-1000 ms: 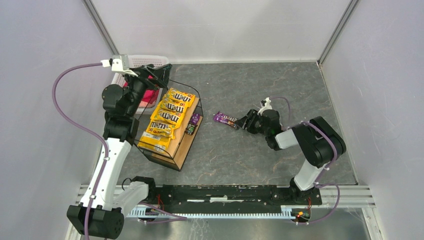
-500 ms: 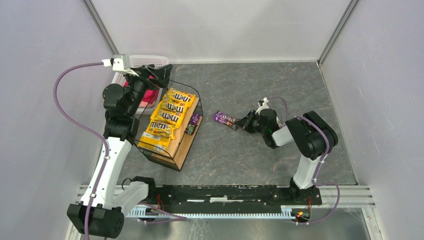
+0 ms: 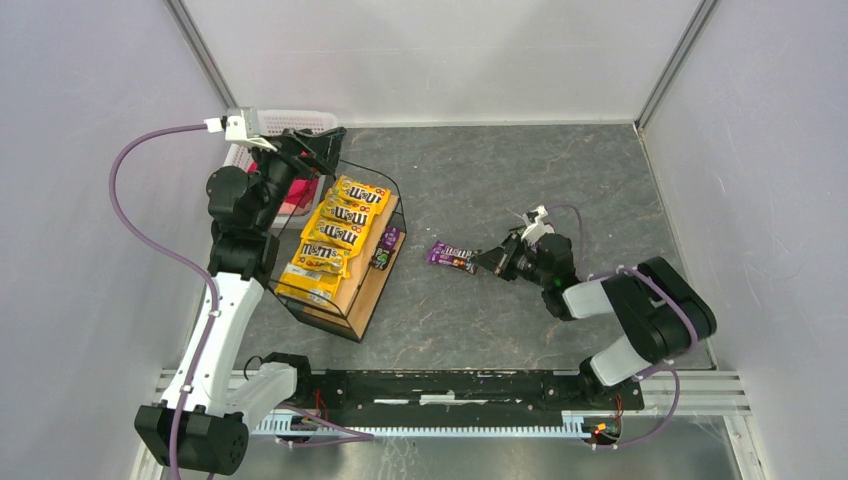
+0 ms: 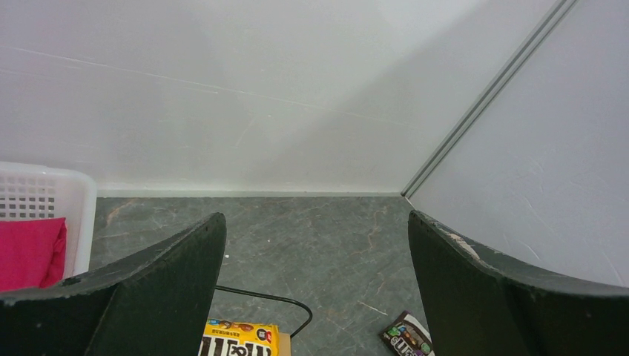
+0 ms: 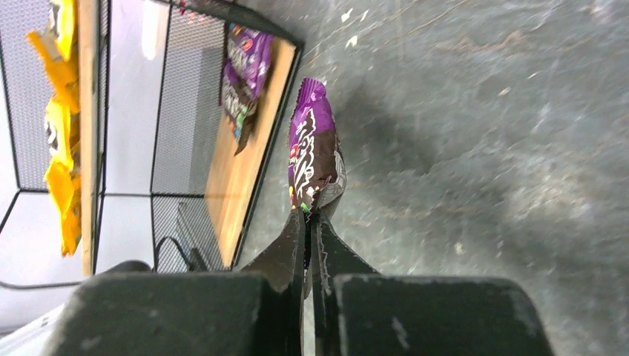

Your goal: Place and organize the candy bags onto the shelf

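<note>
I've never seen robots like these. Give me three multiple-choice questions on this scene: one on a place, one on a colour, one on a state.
1. Where do the yellow candy bags lie?
A) on the shelf
B) in the white basket
C) in the left end effector

2. What colour is the bag in the right end effector?
A) yellow
B) green
C) purple

3. The left end effector is:
A) shut on a yellow bag
B) open and empty
C) shut on the basket

1 A: the top view shows them in a row on its upper plank.
2 C: the right wrist view shows a purple bag pinched at its end.
3 B: its fingers stand wide apart, nothing between.
</note>
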### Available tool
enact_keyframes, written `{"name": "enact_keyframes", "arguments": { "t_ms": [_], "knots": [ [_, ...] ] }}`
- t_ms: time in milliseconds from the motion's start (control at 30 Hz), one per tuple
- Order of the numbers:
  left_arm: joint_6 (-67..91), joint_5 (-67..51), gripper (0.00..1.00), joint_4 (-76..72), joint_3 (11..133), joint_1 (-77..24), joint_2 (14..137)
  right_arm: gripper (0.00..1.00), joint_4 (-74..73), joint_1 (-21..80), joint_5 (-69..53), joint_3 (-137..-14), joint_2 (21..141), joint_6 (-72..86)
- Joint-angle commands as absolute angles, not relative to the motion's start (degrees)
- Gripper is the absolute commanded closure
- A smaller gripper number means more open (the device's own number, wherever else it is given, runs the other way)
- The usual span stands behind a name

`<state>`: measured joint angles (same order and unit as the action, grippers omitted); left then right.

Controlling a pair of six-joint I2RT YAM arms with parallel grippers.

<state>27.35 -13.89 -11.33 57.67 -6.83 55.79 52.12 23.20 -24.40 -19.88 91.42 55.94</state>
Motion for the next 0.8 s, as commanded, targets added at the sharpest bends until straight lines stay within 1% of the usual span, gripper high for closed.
{"name": "enact_keyframes", "arguments": {
  "t_ms": [0,167,300,567,767],
  "knots": [
    [29.49,-14.66,0.03,-14.57,57.24,-6.5,55.63,1.0,51.94,26.75,-26.39,-16.77,83.59,56.75],
    [29.62,-14.6,0.02,-14.7,57.13,-6.5,55.2,1.0,47.99,35.85,-22.03,-17.94,78.32,57.43],
    [29.38,-13.98,0.02,-14.77,56.96,-6.66,54.83,1.0,47.11,42.31,-16.83,-22.38,79.2,59.03],
    [28.66,-13.24,0.02,-14.6,56.61,-7.03,54.17,0.99,51.18,50.62,-8.9,-34.07,92.89,63.6],
    [28.22,-12.75,0.02,-14.38,56.68,-7.11,54.14,1.0,51.83,54.25,-1.94,-44.61,104.3,65.86]
  ]
}}
